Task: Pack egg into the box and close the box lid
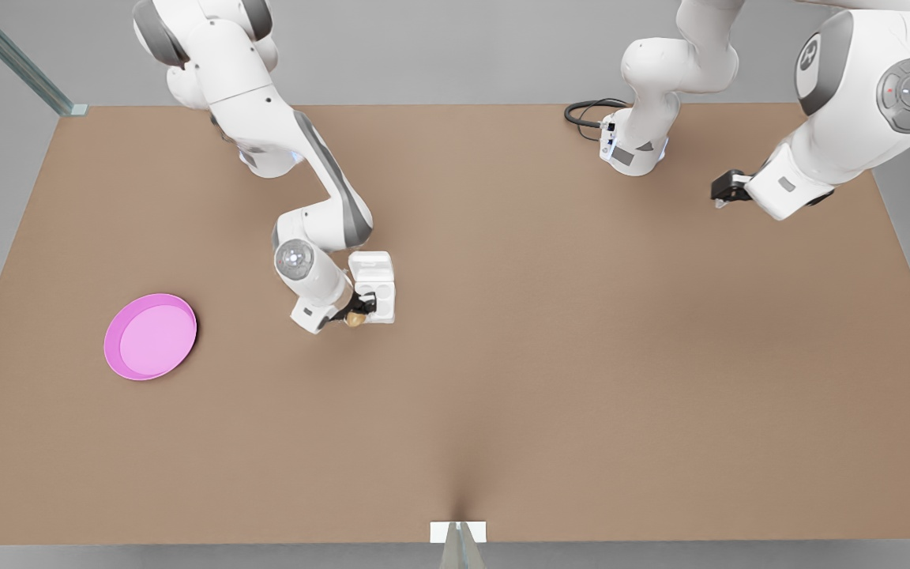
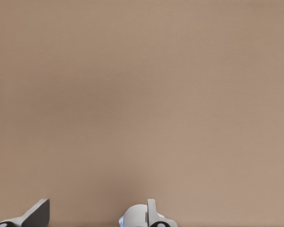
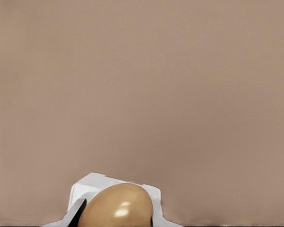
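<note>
The tan-brown egg (image 1: pixel 356 319) is held in my right gripper (image 1: pixel 359 313), which is shut on it at the front view's middle left. The egg hangs at the near left corner of the white box (image 1: pixel 380 304), right by its tray of round cups. The box lid (image 1: pixel 370 265) lies open and flat on the far side of the tray. In the right wrist view the egg (image 3: pixel 117 206) sits over a corner of the box (image 3: pixel 87 187), with a dark finger (image 3: pixel 77 215) beside it. My left gripper (image 1: pixel 727 190) waits high at the front view's far right.
A round pink plate (image 1: pixel 150 336) lies on the brown table (image 1: pixel 550 379) at the front view's left. A black cable (image 1: pixel 585 114) loops by the far arm base (image 1: pixel 633 150). The left wrist view looks down on bare table (image 2: pixel 142 104).
</note>
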Controlling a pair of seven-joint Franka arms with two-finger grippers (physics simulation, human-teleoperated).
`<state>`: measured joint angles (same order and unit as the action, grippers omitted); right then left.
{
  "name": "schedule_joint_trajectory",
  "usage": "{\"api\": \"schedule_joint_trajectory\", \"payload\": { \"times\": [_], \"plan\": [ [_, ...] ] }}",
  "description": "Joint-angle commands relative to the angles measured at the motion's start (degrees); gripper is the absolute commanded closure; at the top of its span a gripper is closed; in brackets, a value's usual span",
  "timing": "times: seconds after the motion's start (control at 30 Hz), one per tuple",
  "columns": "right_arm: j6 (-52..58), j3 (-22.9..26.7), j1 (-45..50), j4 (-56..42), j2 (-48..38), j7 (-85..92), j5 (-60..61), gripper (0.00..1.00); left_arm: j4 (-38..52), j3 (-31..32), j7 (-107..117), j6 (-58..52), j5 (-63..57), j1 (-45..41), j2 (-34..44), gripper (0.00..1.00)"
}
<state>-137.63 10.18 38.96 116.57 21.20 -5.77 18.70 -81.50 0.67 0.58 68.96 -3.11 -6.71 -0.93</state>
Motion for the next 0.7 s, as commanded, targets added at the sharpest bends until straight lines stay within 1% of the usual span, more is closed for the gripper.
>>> {"api": "schedule_joint_trajectory", "payload": {
  "times": [0.0, 0.1, 0.13, 0.17, 0.2, 0.23, 0.27, 0.33, 0.37, 0.4, 0.43, 0.53, 0.57, 0.6, 0.63, 0.67],
  "plan": [
    [3.0, 0.0, 1.3, 2.2, -1.6, -21.6, 0.5, 0.58, 0.0, 0.0, 0.1, -0.1, -0.1, 0.6, 0.1, 0.0],
    [2.3, 0.1, 2.4, 3.7, -1.8, -22.1, 0.5, 0.58, -2.4, 0.8, 0.6, 1.1, 0.0, 0.6, 0.7, 0.0],
    [2.3, 0.1, 3.3, 3.7, -1.8, -23.0, 0.5, 0.58, -12.7, 2.6, 2.2, 6.6, 0.8, 1.4, 7.1, 0.0],
    [2.3, 0.1, 3.9, 4.5, -1.9, -23.4, 0.5, 0.58, -28.1, 5.9, 8.1, 16.8, 3.2, 1.4, 16.2, 0.0],
    [2.3, 0.1, 3.9, 4.7, -1.9, -23.4, 0.5, 0.58, -33.2, 11.7, 14.4, 18.8, 3.3, 1.5, 18.9, 0.0],
    [1.5, 0.1, 4.1, 5.4, -1.9, -23.4, 0.5, 0.58, -36.5, 13.6, 16.0, 21.3, 5.8, 1.4, 19.7, 0.0],
    [1.3, 0.1, 4.0, 5.9, -1.8, -23.4, 0.5, 0.58, -38.2, 19.0, 24.9, 25.4, 6.9, 0.7, 17.6, 0.0],
    [-0.2, 0.0, 4.0, 6.7, -1.6, -23.4, 0.5, 0.56, -38.0, 25.9, 38.1, 35.0, 8.1, 0.4, 9.6, 0.0],
    [-0.7, 0.0, 4.0, 7.3, -1.6, -23.3, 0.5, 0.13, -38.0, 27.6, 41.6, 37.1, 8.1, 0.2, 7.0, 0.0],
    [-0.7, -0.1, 4.1, 7.3, -1.7, -23.2, 0.5, 0.0, -38.0, 29.8, 46.5, 40.6, 8.0, -0.6, 3.7, 0.0],
    [-0.7, -0.1, 4.1, 7.3, -1.9, -23.2, 0.5, 0.0, -38.1, 31.2, 48.2, 42.7, 7.6, -1.3, 1.2, 0.0],
    [-0.2, -0.1, 3.1, 7.6, -3.7, -23.1, 0.4, 0.0, -38.2, 31.3, 51.7, 44.3, 7.4, -5.9, -0.8, 0.0],
    [0.1, -0.1, 0.9, 8.0, -5.1, -23.0, 0.0, 0.0, -38.2, 31.3, 51.9, 44.3, 7.3, -5.9, -0.8, 0.0],
    [0.2, -0.2, -2.5, 8.6, -6.3, -22.0, -0.8, 0.0, -38.1, 31.4, 54.8, 44.3, 7.3, -7.9, -0.6, 0.0],
    [1.7, -0.4, -7.5, 8.5, -7.1, -18.8, -3.8, 0.0, -38.0, 31.4, 57.3, 44.3, 7.3, -10.2, -0.6, 0.0],
    [2.4, -0.7, -13.3, 8.4, -7.5, -14.4, -7.4, 0.0, -37.9, 32.6, 60.0, 44.3, 7.3, -10.9, -0.4, 0.0]
  ]
}}
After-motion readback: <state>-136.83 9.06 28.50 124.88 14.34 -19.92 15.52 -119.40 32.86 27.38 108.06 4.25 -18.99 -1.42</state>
